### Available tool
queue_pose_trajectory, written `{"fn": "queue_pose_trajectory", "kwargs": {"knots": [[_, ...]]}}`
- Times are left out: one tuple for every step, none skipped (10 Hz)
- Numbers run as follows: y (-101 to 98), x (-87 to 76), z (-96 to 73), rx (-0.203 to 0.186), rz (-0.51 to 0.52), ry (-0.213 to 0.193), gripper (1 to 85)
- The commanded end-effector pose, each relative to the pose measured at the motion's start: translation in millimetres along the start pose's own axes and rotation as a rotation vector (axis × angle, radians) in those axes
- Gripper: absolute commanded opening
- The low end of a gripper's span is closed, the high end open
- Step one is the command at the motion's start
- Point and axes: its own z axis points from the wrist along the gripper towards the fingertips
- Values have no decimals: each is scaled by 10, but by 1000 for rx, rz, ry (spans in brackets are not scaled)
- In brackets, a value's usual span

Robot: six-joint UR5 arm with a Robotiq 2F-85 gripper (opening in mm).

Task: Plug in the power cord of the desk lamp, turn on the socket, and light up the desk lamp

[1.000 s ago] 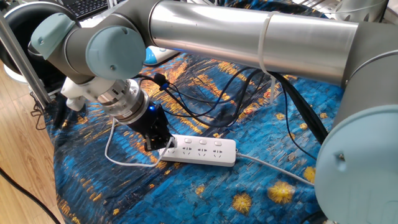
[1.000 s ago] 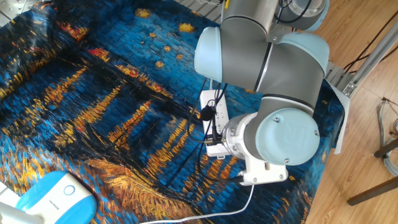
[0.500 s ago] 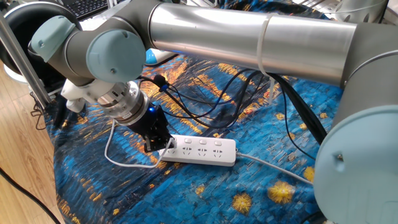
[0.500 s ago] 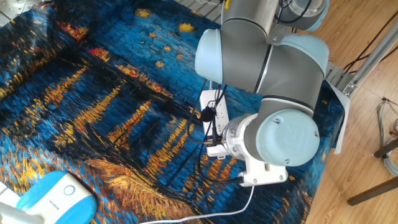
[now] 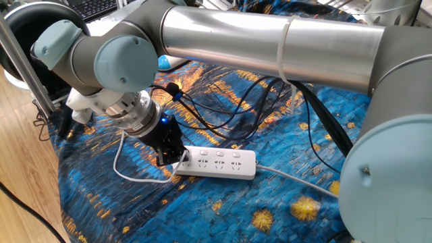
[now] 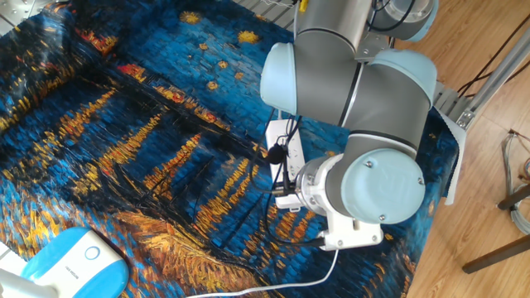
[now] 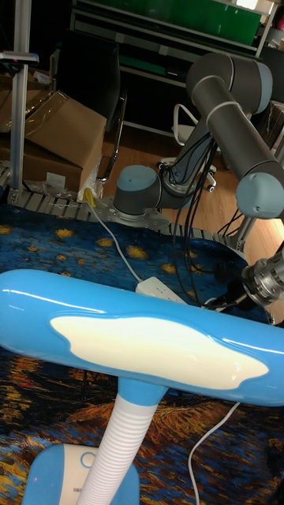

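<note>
Pincer [image 5: 177, 159] at socket's [image 5: 219, 164] end

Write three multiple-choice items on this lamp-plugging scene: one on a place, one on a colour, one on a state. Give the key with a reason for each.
1. Where is the gripper?
A. At the end of the socket away from its thick cable
B. Over the desk lamp
C. Off the table

2. What colour is the power cord looping by the gripper?
A. Black
B. White
C. Red

3. What about the three outlets seen in the one fixed view?
A. Each holds a plug
B. They are covered by cloth
C. They are empty

Key: 1 A, the black fingers sit at the strip's end opposite its cable. 2 B, a thin white loop lies on the blue cloth. 3 C, the slots show bare.
</note>
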Motion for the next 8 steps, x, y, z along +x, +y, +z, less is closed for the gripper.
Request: {"fn": "queue_pose_trajectory", "kwargs": {"knots": [[42, -82, 45, -13, 3, -1, 13], [38, -89, 52, -12, 9, 10, 13], [29, -93, 63, -11, 8, 18, 13], [43, -101, 72, -20, 7, 30, 13], [58, -117, 31, -16, 20, 55, 13], [107, -191, 30, -27, 34, 54, 13], [109, -233, 106, -45, 27, 28, 13], [70, -227, 183, -51, 15, 14, 13]]}}
